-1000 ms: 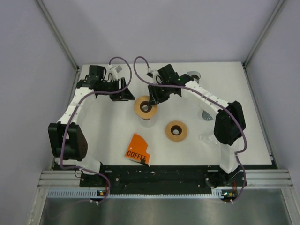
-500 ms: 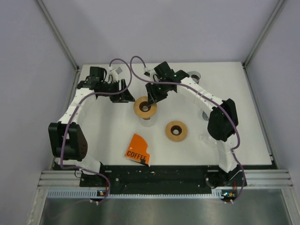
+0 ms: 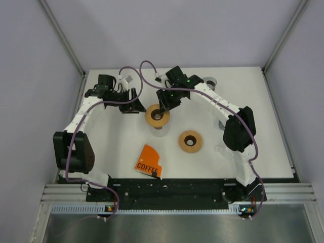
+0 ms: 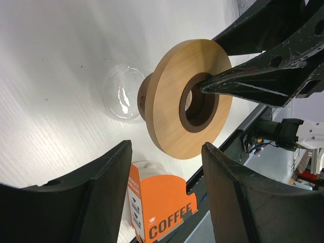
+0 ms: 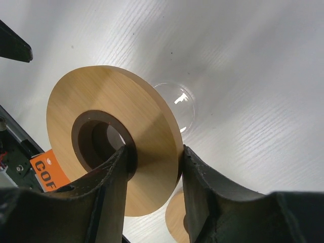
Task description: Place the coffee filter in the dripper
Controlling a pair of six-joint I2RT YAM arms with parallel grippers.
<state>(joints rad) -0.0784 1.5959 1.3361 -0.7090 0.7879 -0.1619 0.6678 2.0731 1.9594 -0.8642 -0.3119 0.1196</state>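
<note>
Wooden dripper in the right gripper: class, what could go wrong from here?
1. The right gripper pinches one side of the wooden dripper, one finger through its hole, so it could tilt or slip.
2. Its glass bowl sits below the collar, near the table; a knock might crack it.

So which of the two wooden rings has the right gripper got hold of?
The farther wooden ring, on the glass: the right gripper pinches its rim. The nearer ring is untouched.

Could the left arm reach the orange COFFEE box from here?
Probably yes: the left claw is open and empty, and the orange cardboard COFFEE box sits in the open with nothing between them.
</note>
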